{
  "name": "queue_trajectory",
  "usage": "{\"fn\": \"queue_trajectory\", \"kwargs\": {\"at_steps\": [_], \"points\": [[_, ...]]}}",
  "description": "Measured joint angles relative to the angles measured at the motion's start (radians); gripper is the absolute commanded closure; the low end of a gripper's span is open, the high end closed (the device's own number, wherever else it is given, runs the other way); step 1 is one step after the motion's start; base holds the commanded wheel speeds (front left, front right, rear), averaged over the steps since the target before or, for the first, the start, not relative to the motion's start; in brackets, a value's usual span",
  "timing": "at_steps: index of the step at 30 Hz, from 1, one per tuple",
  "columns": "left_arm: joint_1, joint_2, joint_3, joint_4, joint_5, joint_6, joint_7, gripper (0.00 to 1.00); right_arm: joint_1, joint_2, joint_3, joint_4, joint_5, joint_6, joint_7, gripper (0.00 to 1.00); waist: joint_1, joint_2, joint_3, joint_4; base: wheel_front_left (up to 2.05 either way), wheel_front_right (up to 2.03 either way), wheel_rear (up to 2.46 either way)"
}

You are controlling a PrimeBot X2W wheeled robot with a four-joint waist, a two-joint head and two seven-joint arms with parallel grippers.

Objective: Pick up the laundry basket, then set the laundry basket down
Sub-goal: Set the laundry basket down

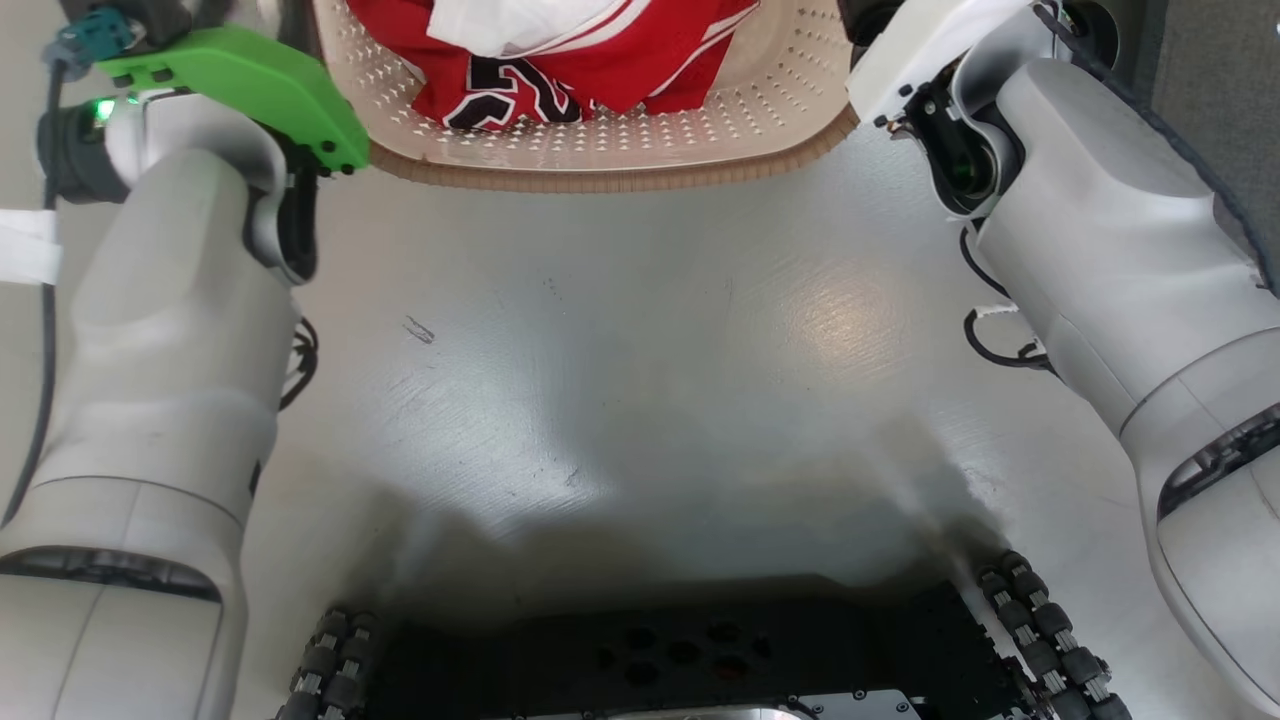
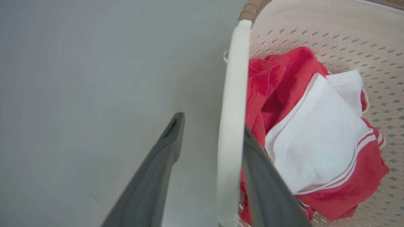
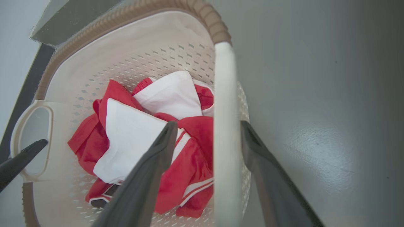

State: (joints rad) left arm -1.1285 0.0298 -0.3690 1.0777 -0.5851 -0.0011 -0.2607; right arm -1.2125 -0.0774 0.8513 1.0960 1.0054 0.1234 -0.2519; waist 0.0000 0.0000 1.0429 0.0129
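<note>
The laundry basket [image 1: 600, 150] stands at the top middle of the head view, cream and perforated with a brown rim, holding red and white clothes [image 1: 560, 60]. Pale forearms flank it on both sides. In the left wrist view my left gripper [image 2: 213, 125] is open astride a white loop handle [image 2: 233, 94]: the inner finger lies against it, the outer finger stands clear. My right gripper [image 3: 209, 126] is open astride the opposite handle [image 3: 224, 110], the outer finger against it, the inner finger clear. A dark fingertip [image 3: 22, 157] of the other gripper shows by the far handle loop [image 3: 31, 138].
Smooth grey floor [image 1: 640, 380] lies between the basket and my dark wheeled base [image 1: 680, 650]. A dark strip [image 3: 19, 94] and a pale wall run behind the basket's far side. A darker surface [image 1: 1210, 80] sits at the head view's top right.
</note>
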Motion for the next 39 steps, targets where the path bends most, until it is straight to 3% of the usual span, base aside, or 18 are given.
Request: {"fn": "queue_trajectory", "kwargs": {"at_steps": [39], "points": [[0.041, 0.002, 0.016, 0.018, -0.001, -0.07, 0.0, 0.0, 0.033, 0.006, -0.045, 0.061, -0.012, 0.0, 0.0, 0.0, 0.0, 0.0, -0.087, -0.01, 0.0, 0.0, 0.0]]}}
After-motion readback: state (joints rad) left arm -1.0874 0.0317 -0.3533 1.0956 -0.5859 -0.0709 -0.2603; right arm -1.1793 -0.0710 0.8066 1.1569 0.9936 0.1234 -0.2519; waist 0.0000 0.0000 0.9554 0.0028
